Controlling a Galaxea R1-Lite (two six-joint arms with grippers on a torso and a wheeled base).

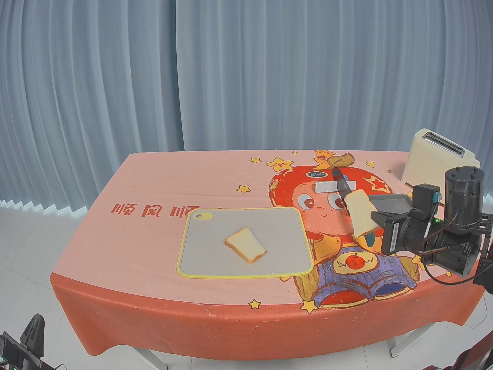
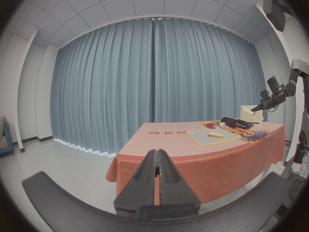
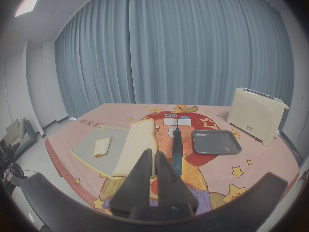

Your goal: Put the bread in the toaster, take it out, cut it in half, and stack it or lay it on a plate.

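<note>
My right gripper is shut on a half slice of bread, held upright in the air above the table's right side; the same bread rises from the gripper in the right wrist view. A second half slice lies flat on the grey cutting board. The dark grey plate sits to the right of the held bread. The cream toaster stands at the far right corner. A knife with a teal handle lies between board and plate. My left gripper is shut, low and left of the table.
The table carries a pink cartoon cloth with bare room on its left part. A white knife rest lies under the blade. Blue curtains hang behind the table.
</note>
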